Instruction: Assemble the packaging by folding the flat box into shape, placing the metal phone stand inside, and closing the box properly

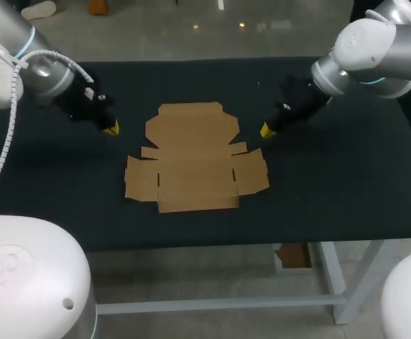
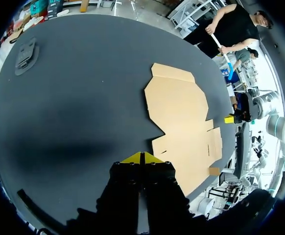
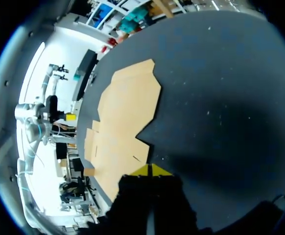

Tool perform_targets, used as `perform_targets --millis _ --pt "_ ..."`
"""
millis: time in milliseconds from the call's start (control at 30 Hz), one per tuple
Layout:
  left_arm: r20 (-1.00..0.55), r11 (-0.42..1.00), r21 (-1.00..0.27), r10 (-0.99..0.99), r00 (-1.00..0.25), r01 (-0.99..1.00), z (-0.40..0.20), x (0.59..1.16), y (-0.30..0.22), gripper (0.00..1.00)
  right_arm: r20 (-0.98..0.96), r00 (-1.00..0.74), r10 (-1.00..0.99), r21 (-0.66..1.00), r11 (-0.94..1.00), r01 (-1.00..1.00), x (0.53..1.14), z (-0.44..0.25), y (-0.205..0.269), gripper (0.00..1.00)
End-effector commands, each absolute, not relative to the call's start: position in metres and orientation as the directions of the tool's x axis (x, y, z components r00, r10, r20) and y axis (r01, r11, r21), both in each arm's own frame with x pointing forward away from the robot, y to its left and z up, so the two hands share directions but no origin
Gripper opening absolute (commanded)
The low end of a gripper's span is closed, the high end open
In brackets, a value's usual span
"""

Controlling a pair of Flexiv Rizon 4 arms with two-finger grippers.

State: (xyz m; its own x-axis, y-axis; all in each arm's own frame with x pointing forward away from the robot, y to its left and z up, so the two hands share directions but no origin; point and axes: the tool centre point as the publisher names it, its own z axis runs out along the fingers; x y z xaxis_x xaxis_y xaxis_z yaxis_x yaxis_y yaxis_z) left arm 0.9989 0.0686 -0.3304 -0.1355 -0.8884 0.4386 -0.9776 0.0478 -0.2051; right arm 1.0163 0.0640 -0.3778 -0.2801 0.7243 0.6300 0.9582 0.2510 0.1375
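The dark body of my left gripper (image 2: 141, 157) covers the nearest corner of the flat box (image 2: 179, 112). A dark object (image 2: 26, 55) near the far edge of the table (image 2: 83, 98) is too dim to identify.

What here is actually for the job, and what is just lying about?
For the job: flat cardboard box; left pincer; right pincer; dark grey piece lying apart from the box, possibly the phone stand.
Just there: black table, which only bears them.
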Motion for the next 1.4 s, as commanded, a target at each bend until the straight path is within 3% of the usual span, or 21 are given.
perform_targets --millis 33,1400 --pt "0.433 0.052 -0.199 -0.891 -0.136 -0.979 -0.34 1.004 0.062 0.0 0.639 -0.278 0.717 0.071 0.305 0.95 1.024 -0.385 0.065 0.0" --pt "0.487 0.056 -0.243 -0.856 -0.172 -0.968 -0.383 1.01 0.034 0.0 0.656 -0.269 0.705 0.145 0.231 0.962 1.019 -0.415 0.084 0.0"
